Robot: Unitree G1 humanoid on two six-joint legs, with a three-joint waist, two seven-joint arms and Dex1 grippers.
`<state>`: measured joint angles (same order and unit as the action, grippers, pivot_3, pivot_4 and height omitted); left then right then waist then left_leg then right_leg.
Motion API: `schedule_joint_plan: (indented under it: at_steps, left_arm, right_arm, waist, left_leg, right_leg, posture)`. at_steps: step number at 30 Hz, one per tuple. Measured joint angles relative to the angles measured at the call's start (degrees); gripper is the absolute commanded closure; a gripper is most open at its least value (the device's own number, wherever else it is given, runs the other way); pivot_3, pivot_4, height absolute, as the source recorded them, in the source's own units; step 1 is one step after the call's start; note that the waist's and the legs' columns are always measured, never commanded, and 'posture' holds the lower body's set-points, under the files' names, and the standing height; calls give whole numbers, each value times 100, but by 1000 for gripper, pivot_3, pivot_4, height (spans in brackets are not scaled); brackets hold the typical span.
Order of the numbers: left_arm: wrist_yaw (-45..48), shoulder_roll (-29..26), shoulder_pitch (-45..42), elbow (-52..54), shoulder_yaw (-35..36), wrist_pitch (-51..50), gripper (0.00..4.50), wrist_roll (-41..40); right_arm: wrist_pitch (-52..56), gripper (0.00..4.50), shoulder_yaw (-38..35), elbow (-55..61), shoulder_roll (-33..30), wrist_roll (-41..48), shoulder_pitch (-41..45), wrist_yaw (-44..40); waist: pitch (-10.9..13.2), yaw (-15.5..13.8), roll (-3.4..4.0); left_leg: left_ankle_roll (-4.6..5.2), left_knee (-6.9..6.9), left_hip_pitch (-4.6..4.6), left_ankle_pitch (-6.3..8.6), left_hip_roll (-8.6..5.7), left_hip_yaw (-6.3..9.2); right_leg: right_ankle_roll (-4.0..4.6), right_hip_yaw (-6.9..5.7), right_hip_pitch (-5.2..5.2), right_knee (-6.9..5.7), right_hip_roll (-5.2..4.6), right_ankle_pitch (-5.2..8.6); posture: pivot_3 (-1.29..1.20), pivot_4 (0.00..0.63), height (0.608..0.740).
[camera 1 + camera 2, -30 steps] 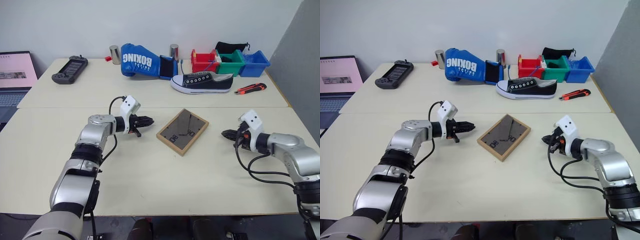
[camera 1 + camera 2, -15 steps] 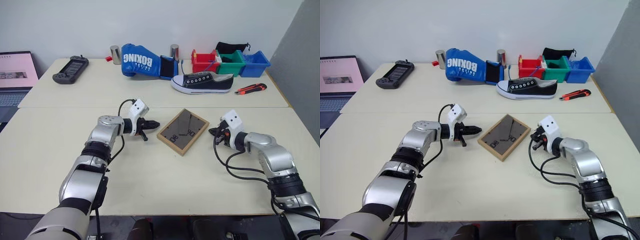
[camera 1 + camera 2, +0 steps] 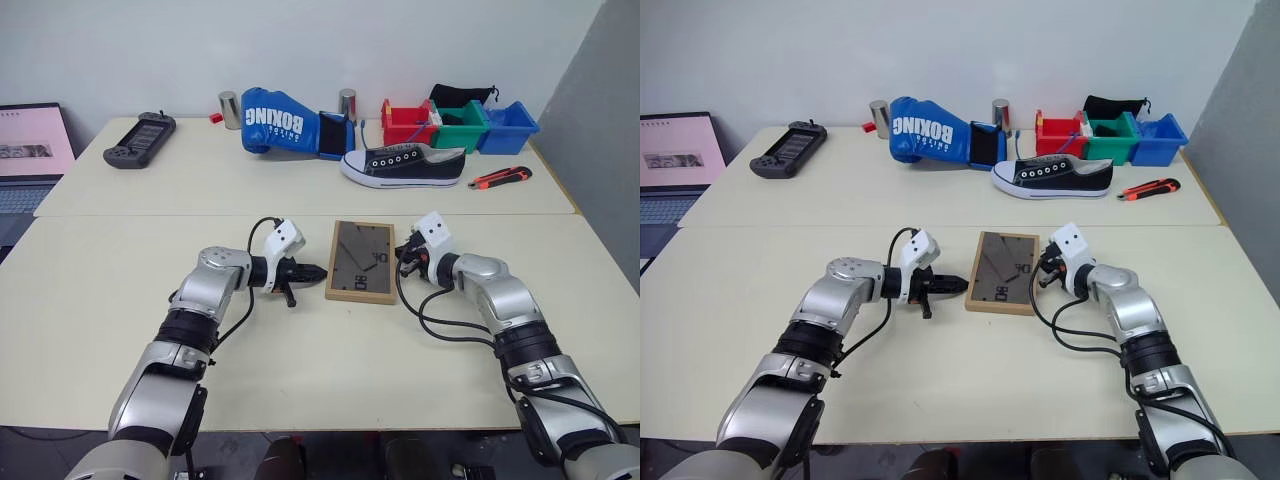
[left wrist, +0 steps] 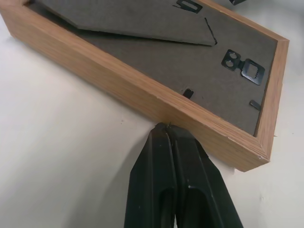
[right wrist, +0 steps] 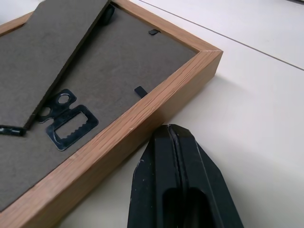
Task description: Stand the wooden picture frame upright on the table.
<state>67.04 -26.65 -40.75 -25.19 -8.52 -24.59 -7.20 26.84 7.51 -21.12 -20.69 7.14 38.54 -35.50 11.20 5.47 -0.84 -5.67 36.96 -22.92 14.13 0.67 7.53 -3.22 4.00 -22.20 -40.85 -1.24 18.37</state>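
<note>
While the wooden picture frame point(image 3: 361, 262) lies flat, grey back up, on the table point(image 3: 300, 370) just in front of its seam, the left gripper point(image 3: 318, 271) touches one long edge with fingers point(image 4: 166, 180) closed, and the right gripper point(image 3: 402, 256), also pinched closed on nothing, sits at the opposite edge.

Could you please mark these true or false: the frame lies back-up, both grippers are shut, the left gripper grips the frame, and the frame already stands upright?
1. The wooden picture frame lies with its dark back up: true.
2. The left gripper and the right gripper are shut: true.
3. The left gripper grips the frame: false; its shut tips meet the frame's side.
4. The frame stands upright: false; it lies flat on the table.
</note>
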Motion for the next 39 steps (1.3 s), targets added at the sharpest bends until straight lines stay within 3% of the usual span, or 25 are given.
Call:
schedule_joint_plan:
  at_steps: [11,32,39]
  left_arm:
    - [-159,-309,630,1361,70,-806,4490,-422]
    - [-743,-268,598,1146,146,-637,4490,-412]
    - [-600,-533,839,1632,117,-870,4490,-441]
  right_arm:
    - [3,4500,106,342,-96,-31,-216,-358]
    - [412,4500,104,1174,-88,-16,-547,-443]
    - [688,4500,142,1668,-100,77,-796,-536]
  waist:
    - [0,-5,0]
    - [0,-15,0]
    - [0,-23,0]
  left_leg:
    - [1,1,1,0,1,1]
    - [1,0,1,0,2,1]
    - [1,-1,1,0,2,2]
  right_leg:
    - [0,0,2,1,0,0]
    - [0,-1,1,1,1,0]
    - [0,0,1,1,1,0]
  posture:
    - [0,150,740]
    - [0,150,740]
    - [0,150,740]
